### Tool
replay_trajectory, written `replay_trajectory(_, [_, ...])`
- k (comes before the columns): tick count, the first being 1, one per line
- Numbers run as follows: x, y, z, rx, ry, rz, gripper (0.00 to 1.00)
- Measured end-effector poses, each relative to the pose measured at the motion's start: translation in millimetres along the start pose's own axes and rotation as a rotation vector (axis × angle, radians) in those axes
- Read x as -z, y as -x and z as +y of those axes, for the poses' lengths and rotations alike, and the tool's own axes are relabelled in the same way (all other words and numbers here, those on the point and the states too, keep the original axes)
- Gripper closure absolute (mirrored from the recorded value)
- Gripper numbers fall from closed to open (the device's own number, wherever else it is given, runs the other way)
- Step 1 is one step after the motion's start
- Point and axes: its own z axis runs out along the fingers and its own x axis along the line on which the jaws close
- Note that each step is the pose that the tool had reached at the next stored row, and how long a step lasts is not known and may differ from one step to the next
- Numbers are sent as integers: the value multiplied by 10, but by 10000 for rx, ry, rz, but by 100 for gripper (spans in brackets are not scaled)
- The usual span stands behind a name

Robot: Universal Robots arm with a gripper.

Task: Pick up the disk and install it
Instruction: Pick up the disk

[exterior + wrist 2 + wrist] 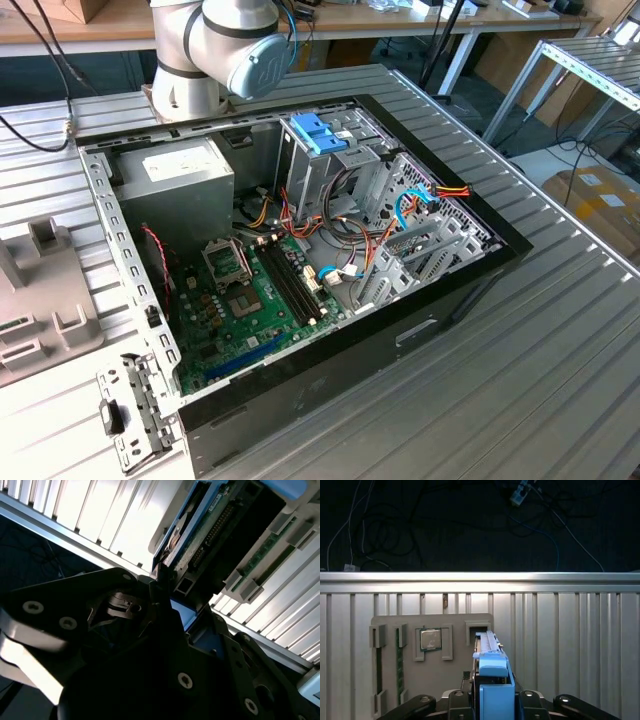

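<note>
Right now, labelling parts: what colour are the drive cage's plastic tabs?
Light blue; the tabs show best in the exterior view.

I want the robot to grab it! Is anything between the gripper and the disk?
Nothing visible is. In the first wrist view the disk stands on edge in a grey holder tray, and its blue-framed end sits right at the gripper, with no object between them.

On the counter (560, 350) an open computer case (440, 325) lies flat, with the arm's base (190, 80) behind it. Inside, the power-supply box (185, 185) sits in the far corner on the exterior view's left, the motherboard (240, 300) before it and the drive cage (320, 150) beside it. In the first wrist view the disk (487, 641) stands on edge in a tray (455, 680), beside a chip (430, 640), with the end effector (492, 700) clamped on its near end.
</note>
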Motion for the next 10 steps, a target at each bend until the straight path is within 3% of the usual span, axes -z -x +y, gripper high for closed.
replay_trajectory(10, [83, 3, 1, 0, 0, -7, 63])
